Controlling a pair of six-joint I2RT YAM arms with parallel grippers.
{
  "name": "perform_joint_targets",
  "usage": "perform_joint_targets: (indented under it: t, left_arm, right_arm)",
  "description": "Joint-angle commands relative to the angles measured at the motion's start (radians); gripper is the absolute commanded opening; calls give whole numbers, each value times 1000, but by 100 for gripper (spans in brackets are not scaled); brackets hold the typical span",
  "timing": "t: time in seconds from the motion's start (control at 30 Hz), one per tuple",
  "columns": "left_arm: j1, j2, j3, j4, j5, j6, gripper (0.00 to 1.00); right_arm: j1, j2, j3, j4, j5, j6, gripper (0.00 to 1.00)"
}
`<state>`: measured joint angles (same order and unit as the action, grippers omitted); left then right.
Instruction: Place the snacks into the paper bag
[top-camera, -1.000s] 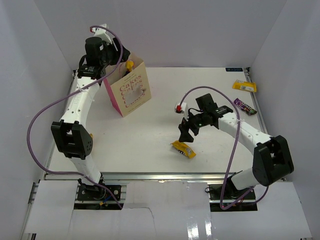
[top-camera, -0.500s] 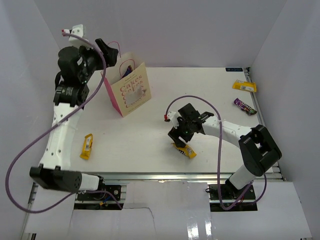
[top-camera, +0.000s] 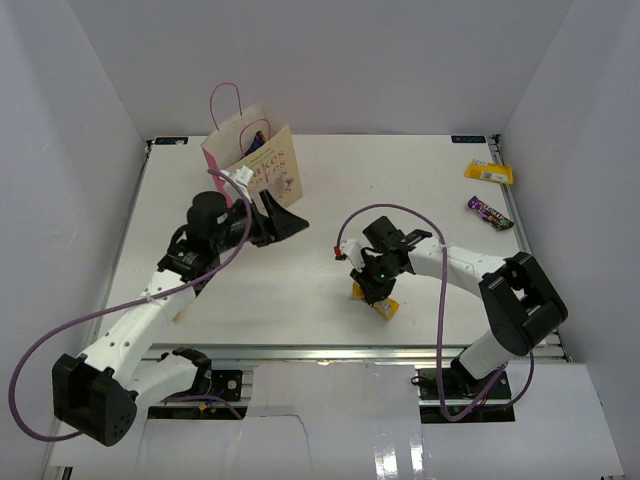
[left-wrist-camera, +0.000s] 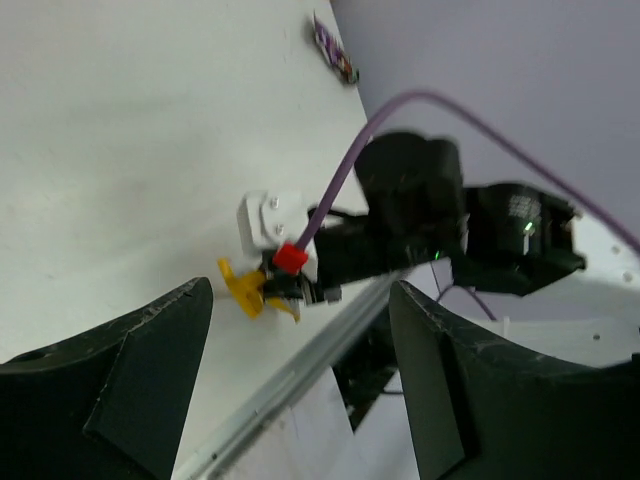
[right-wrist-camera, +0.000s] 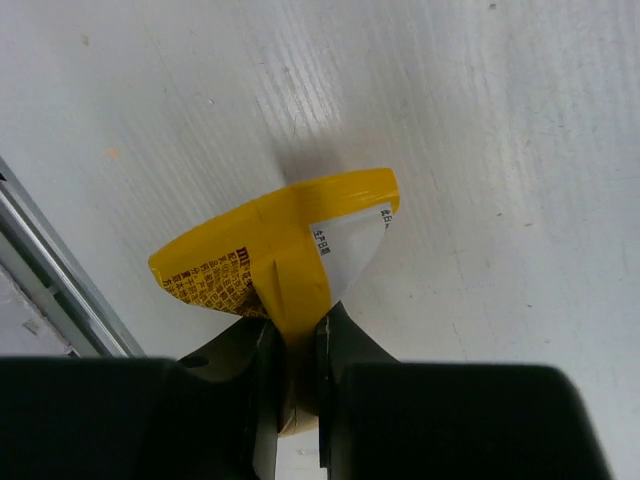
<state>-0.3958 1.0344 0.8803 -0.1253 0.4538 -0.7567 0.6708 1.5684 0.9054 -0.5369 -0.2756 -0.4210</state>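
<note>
Top external: right gripper (top-camera: 373, 289) clenched on small yellow wrapped snack bar (top-camera: 384, 307) at near edge of white surface (top-camera: 300, 290); left gripper (top-camera: 284, 221) spread wide, empty, just in front of upright beige paper bag with pink sides (top-camera: 262, 172). Far right: second yellow bar (top-camera: 489, 173), dark purple bar (top-camera: 489, 212).
Left wrist: dark fingers (left-wrist-camera: 110, 390) apart, nothing between.
Right wrist: yellow wrapper (right-wrist-camera: 285, 250) pinched between fingertips (right-wrist-camera: 235, 375), bent.

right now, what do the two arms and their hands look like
The left arm and right arm have white links with bulky black joint housings. A thin purple cable loops loosely along each. The left hand and right hand are black, with broad wedge-shaped fingers. A small white block with a red tip sits by the right wrist.
</note>
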Motion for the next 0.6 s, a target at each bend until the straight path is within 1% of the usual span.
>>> perform_joint_targets:
  t: [0.0,0.07,0.13,0.2,0.27,0.43,0.57]
  left_arm:
    - [-112,15,-36,131,-35,-113,81]
    - [-159,51,-61,173,-56,-162,81]
    - [-182,110,-72,208,-75,-206,82]
    - [-210,165,-72,252,-75,-222,82]
    - [-233,202,-52,259,-76,-230,82]
    - [-271,332,11,259,-64,-228,82]
    - [-287,394,43,259,-63,-237,81]
  right_arm:
    - [-60,-93,59,-15,-117,-58,8]
    - [-104,-119,90,-14,-193,-91,8]
    - [-123,-152,110,-11,-233,-113,8]
    - [-131,-172,116,-2,-272,-121,8]
    - [-132,-179,121,0,-310,-122,8]
    - [-132,-183,147,12,-347,-105,8]
    - [-132,-180,176,11,-353,-96,9]
